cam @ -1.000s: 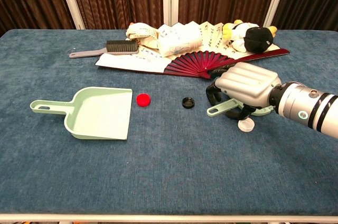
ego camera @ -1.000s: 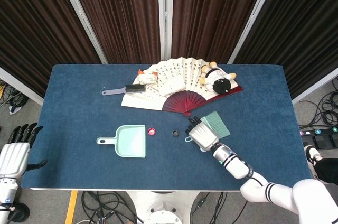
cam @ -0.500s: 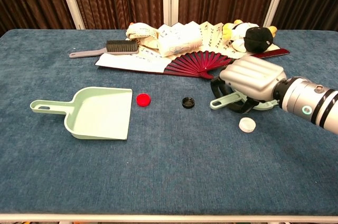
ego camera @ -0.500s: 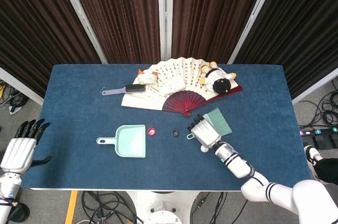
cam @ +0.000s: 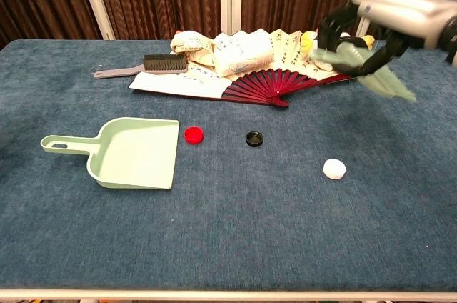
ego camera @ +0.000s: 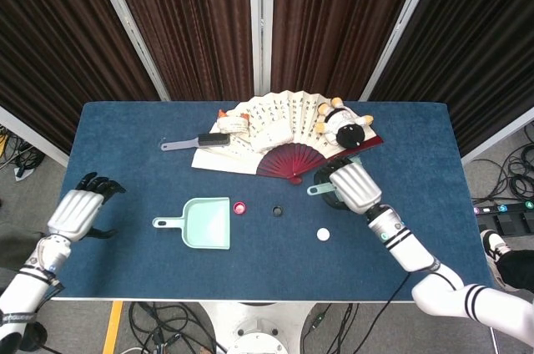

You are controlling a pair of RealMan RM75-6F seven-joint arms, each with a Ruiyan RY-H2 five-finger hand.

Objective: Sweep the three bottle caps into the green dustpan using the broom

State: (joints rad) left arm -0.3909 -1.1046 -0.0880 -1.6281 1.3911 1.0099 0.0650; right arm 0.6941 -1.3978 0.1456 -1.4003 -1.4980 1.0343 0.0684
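The green dustpan lies left of centre, its mouth facing right. Just off its mouth sits a red cap, then a black cap, then a white cap further right. My right hand grips the small green broom, lifted off the table above and right of the white cap, bristles pointing down to the right. My left hand hovers at the table's left edge, holding nothing, left of the dustpan handle.
A grey hand brush lies at the back left. A white paper fan with dark red ribs and a plush toy occupy the back centre, just behind my right hand.
My right hand has lifted the broom off the table, up and to the right, uncovering the white cap. My left hand has moved in over the table's left edge.
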